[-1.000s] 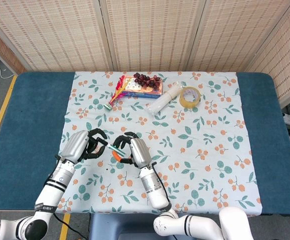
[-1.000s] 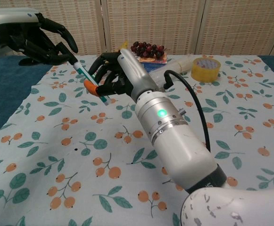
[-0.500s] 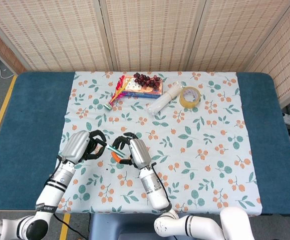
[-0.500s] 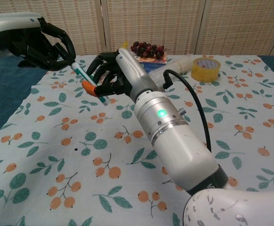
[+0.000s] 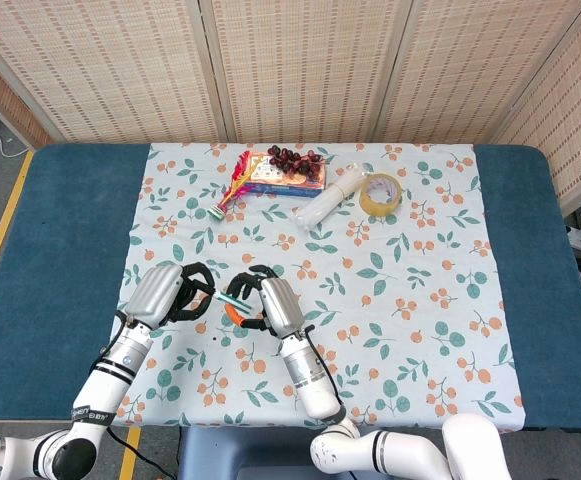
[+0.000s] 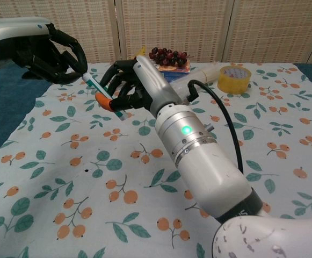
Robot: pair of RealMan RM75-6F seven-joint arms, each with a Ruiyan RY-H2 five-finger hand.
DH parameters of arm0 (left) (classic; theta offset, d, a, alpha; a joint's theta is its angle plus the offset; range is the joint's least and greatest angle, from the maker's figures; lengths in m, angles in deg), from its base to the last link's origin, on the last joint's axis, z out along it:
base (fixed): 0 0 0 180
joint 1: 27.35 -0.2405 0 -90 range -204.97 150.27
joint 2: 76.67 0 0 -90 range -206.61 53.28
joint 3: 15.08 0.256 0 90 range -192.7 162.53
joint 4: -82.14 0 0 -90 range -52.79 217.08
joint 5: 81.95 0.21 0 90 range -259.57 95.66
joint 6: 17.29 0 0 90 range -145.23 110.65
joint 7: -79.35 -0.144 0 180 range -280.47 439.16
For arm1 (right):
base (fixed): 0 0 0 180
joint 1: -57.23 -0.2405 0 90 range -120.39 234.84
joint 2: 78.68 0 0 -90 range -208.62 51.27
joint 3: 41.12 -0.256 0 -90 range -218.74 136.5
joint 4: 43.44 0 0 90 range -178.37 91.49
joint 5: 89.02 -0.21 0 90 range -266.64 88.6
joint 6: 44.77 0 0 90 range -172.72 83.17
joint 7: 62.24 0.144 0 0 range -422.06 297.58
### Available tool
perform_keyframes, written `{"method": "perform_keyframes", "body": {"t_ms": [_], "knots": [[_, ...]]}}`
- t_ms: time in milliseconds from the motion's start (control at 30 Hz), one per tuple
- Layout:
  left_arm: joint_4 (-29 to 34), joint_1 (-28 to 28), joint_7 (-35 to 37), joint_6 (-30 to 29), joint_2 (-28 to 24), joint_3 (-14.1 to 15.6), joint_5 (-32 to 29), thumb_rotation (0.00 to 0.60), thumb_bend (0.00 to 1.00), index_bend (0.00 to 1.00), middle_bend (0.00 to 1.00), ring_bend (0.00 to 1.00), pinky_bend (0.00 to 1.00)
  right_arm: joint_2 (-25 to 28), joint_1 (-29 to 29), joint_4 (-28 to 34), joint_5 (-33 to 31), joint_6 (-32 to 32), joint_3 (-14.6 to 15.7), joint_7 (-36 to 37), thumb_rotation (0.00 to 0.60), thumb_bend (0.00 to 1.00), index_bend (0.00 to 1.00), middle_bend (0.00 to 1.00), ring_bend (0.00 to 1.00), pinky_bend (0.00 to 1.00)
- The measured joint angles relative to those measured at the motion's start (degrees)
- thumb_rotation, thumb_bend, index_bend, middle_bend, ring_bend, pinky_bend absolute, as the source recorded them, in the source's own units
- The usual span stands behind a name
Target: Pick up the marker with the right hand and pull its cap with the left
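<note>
My right hand [image 5: 267, 303] [image 6: 130, 85] holds the marker [image 5: 233, 300] [image 6: 103, 98] above the floral cloth. The marker is teal, and its white cap end [image 6: 86, 79] points up and left. My left hand [image 5: 177, 291] [image 6: 52, 52] hovers just left of it, fingers curled, with the fingertips [image 6: 82, 63] right at the cap end. Whether they pinch the cap is not clear from either view. The lower end of the marker pokes out past my right hand's fingers.
At the far side of the floral cloth [image 5: 420, 290] lie grapes [image 5: 295, 157] on a flat box [image 5: 290, 178], a yellow tape roll [image 5: 380, 193] [image 6: 234, 78], a white bundle [image 5: 327, 205] and a colourful wrapper [image 5: 233, 184]. Blue table [image 5: 70, 230] borders the cloth.
My left hand has barely moved, only closing its fingers slightly at the cap end. My right hand with the marker has barely shifted.
</note>
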Motion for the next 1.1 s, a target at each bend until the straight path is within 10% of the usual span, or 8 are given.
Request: {"method": "perform_keyframes", "body": {"t_ms": [667, 1100], "knots": [[0.1, -0.6, 2.0, -0.5, 0.0, -0.3, 1.0, 0.600, 0.79, 0.78, 1.00, 0.87, 0.96, -0.3, 0.2, -0.4, 0.5, 0.1, 0.5, -0.5, 0.600, 0.41, 0.92, 0.81, 0.53, 0.22], [-3.1, -2.2, 3.3, -1.3, -1.1, -0.2, 1.5, 0.600, 0.76, 0.78, 1.00, 0.87, 0.96, 6.0, 2.7, -0.5, 2.1, -0.1, 4.2, -4.6, 0.600, 0.40, 0.92, 0.81, 0.53, 0.22]]}}
